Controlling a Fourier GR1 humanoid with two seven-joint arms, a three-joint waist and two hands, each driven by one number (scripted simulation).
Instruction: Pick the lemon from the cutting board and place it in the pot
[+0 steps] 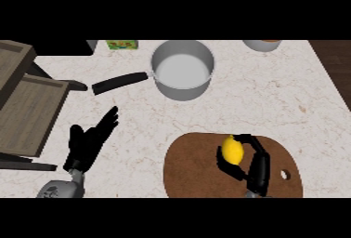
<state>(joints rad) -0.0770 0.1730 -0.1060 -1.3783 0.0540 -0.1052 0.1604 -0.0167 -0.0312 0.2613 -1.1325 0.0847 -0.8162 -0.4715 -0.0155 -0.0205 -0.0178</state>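
A yellow lemon [231, 150] lies on the round brown cutting board [192, 172] at the lower right. My right hand [256, 162] is curled round the lemon, fingers on its right side and thumb below its left. The grey pot [182, 69] with a black handle [119, 83] stands at the upper middle of the counter, holding nothing. At the lower left my left hand [89, 142] rests open with fingers straight, pointing up and right.
Wooden crates [27, 107] fill the left edge. A green box [122, 44] sits at the back, left of the pot. A white bowl [262, 44] shows at the back right. The counter's right edge [329, 79] runs down beside dark floor.
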